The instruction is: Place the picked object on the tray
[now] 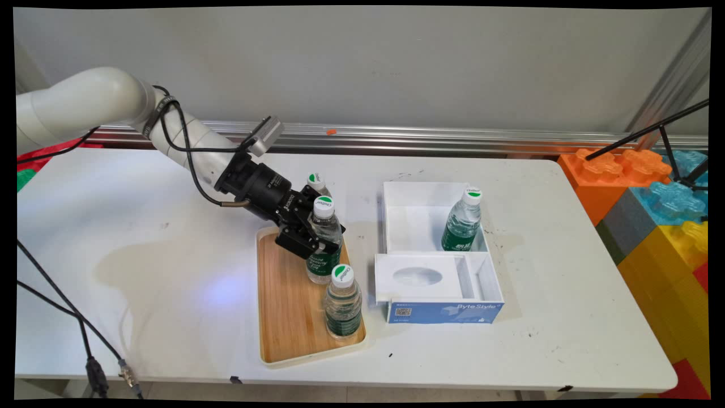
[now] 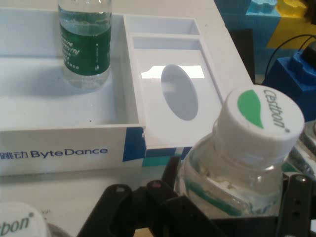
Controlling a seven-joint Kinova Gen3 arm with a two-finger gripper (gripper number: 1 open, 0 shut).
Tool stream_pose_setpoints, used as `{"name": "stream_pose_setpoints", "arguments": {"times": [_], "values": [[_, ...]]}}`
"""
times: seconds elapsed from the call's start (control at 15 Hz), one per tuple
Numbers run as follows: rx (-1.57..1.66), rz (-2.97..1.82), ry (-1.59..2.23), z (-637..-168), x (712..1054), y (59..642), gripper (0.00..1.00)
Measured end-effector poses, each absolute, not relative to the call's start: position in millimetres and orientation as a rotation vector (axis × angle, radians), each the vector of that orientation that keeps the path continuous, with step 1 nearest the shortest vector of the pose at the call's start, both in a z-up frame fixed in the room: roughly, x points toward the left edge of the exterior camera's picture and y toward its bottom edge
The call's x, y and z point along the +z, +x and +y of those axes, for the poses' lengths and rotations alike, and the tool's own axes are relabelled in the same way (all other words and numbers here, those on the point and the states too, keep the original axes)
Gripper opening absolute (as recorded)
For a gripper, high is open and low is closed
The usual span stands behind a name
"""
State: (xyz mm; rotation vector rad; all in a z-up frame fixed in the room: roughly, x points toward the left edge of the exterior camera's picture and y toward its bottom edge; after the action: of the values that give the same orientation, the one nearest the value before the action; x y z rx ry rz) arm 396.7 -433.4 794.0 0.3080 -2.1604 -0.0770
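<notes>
My black gripper (image 1: 322, 245) is shut on the middle water bottle (image 1: 324, 235), a clear one with a green label and a white cap that is held just above the wooden tray (image 1: 283, 317). In the hand view this bottle (image 2: 247, 148) fills the gap between the fingers of the gripper (image 2: 232, 210). A second bottle (image 1: 342, 301) stands nearer on the tray. A third bottle (image 1: 317, 181) shows just its cap behind the hand. The open white box (image 1: 396, 195) to the right holds one more bottle (image 1: 463, 222), seen too in the hand view as the boxed bottle (image 2: 85, 44).
The white box (image 2: 64, 148) has a blue lettered side and a smaller compartment with an oval-windowed insert (image 1: 419, 276). Big coloured building blocks (image 1: 651, 192) stand past the table's right end. Black cables (image 1: 85, 334) hang at the left edge.
</notes>
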Motion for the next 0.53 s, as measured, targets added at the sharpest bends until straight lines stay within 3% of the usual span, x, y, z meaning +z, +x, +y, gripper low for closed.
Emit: {"name": "stream_pose_setpoints", "arguments": {"times": [0.53], "values": [[-0.083,-2.172,0.313,-430.9,783.4,396.1,0.00]]}}
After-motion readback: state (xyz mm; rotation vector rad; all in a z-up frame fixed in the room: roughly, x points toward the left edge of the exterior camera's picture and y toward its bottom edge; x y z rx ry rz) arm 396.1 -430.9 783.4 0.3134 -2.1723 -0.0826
